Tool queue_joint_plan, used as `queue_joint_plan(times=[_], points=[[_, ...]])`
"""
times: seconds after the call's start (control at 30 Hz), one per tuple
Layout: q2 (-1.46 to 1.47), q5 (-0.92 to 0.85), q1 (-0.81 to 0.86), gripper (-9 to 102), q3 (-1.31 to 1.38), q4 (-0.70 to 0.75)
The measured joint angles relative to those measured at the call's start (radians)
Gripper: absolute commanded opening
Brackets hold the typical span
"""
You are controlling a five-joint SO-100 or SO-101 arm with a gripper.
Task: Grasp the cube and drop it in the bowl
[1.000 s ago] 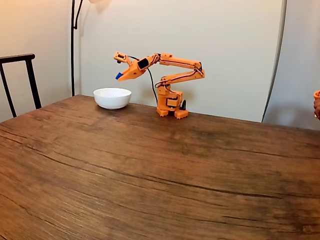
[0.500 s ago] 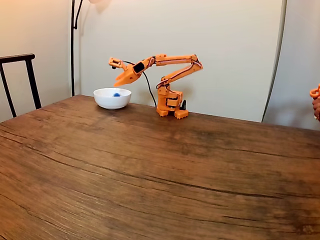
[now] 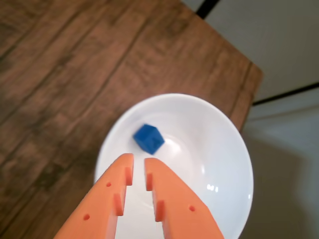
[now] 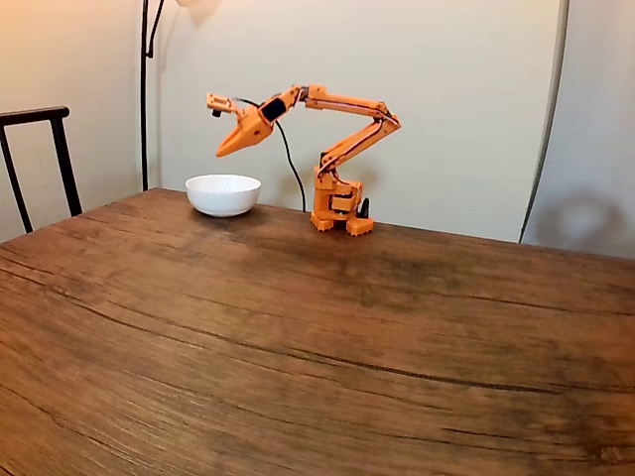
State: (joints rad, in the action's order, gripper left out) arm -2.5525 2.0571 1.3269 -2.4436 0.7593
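Observation:
The small blue cube (image 3: 148,138) lies inside the white bowl (image 3: 219,149), left of the bowl's middle in the wrist view. My orange gripper (image 3: 139,162) hangs above the bowl, just short of the cube, its two fingers nearly together with nothing between them. In the fixed view the bowl (image 4: 223,194) stands at the table's far left, and the gripper (image 4: 220,153) points down-left a short way above it as a closed tip. The bowl's wall hides the cube there.
The arm's base (image 4: 337,203) stands to the right of the bowl near the far edge of the wooden table (image 4: 317,337). A dark chair (image 4: 40,149) and a lamp pole (image 4: 145,89) stand off the table's left end. In the wrist view the table corner lies just past the bowl.
The cube left the gripper and dropped into the bowl. Since then the gripper has shut and risen higher above the bowl. A hand at the right edge is gone.

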Motion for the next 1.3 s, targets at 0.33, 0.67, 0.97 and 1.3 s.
queue_joint_plan(times=[0.33, 0.67, 0.97, 1.3], points=[[0.000, -0.009, -0.339, -1, 0.233, 0.331], [0.000, -0.181, -0.736, -1, 0.265, 0.425], [-0.158, -0.186, -1.048, -1, 0.258, 0.425], [-0.594, -0.181, -1.092, -1, -0.055, 0.425]])
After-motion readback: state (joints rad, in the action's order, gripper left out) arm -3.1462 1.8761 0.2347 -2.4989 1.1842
